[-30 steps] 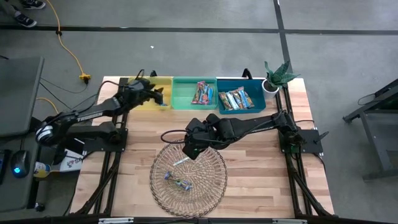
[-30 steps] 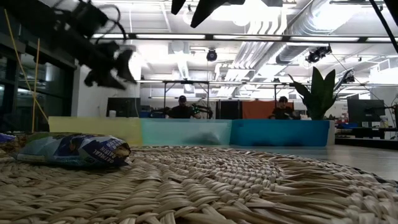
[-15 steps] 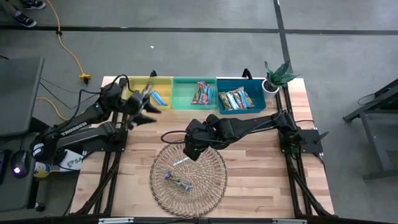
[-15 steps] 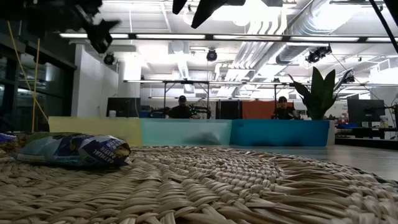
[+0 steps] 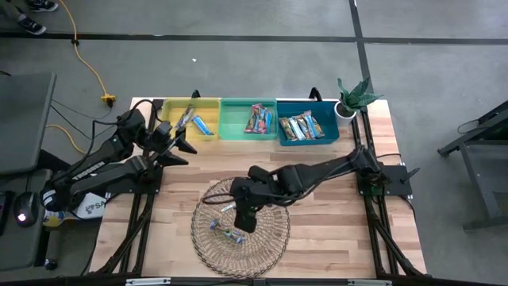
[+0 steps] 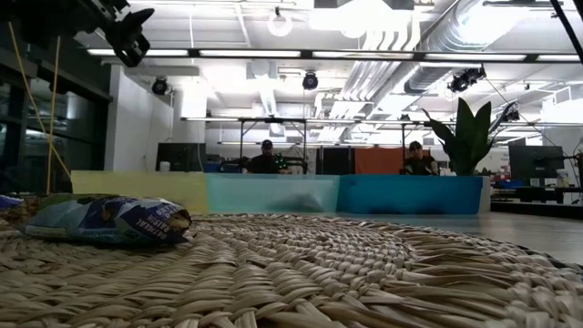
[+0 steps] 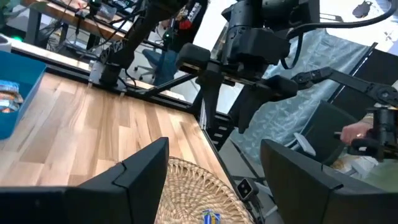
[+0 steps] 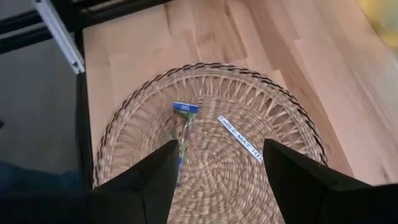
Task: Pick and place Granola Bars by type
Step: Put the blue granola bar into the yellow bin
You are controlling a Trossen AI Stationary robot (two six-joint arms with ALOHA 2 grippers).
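Note:
A light-blue granola bar (image 8: 182, 130) lies flat on the round woven basket (image 8: 143, 186), and a white label strip (image 8: 239, 135) lies beside it. The low view shows the bar (image 6: 105, 220) resting on the weave. My right gripper (image 5: 244, 218) hovers open above the basket's middle (image 8: 219, 149), touching nothing. My left gripper (image 5: 175, 143) is open, raised above the table just near of the yellow bin (image 5: 168, 107). Bars lie in the yellow bin (image 5: 196, 122), the green bin (image 5: 258, 117) and the blue bin (image 5: 300, 125).
The three bins stand in a row along the table's far edge, with a potted plant (image 5: 353, 97) at the far right corner. Bare wood (image 5: 333, 206) lies right of the basket. The left wrist view looks across the table at the right arm (image 7: 261, 37).
My left gripper has drawn back from over the yellow bin toward the table's near left, leaving the bars in that bin in view. My right gripper has moved from the basket's far rim toward the near edge, over the basket's middle.

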